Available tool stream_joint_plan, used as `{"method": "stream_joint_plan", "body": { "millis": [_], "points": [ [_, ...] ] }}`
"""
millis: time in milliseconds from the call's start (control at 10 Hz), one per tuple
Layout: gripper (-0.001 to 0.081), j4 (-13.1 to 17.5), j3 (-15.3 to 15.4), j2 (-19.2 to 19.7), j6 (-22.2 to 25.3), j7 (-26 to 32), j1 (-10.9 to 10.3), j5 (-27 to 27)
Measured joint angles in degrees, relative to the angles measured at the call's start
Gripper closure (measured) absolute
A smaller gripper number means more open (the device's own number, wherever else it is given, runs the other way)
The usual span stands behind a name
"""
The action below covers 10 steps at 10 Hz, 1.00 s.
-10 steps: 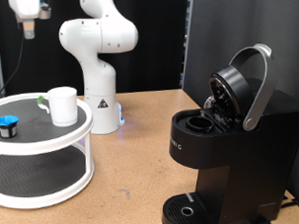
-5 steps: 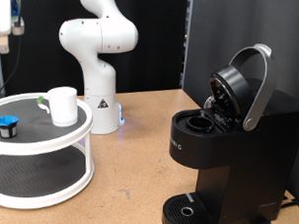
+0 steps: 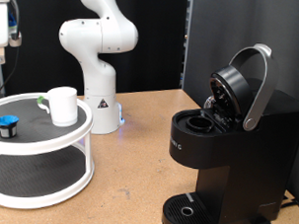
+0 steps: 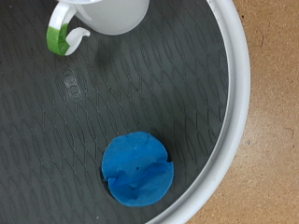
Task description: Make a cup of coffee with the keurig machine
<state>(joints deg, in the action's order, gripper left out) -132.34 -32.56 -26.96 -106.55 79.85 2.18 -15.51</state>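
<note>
The white cup stands on the top tier of a round white stand. A small black pod with a blue top sits to its left on the same tier. My gripper hangs high above the pod at the exterior view's left edge, partly cut off. The wrist view looks straight down on the blue pod top and the cup with its green-marked handle; no fingers show there. The keurig machine stands at the exterior view's right with its lid raised and the pod chamber open.
The white arm base stands behind the stand. The stand has a dark lower shelf and a raised white rim. The machine's round drip tray is bare. A black panel rises behind the machine.
My gripper has moved towards the exterior view's left and slightly down, from above the stand's middle to the frame's edge over the pod. Cup, pod and machine have not moved.
</note>
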Motion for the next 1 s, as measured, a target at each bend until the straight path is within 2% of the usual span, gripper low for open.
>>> {"method": "stream_joint_plan", "body": {
  "millis": [500, 1000],
  "points": [
    [0.0003, -0.99, 0.03, -0.39, -0.37, 0.69, 0.04, 0.35],
    [0.0003, -9.38, -0.67, -0.08, -12.4, 0.59, 1.22, -2.16]
  ]
}}
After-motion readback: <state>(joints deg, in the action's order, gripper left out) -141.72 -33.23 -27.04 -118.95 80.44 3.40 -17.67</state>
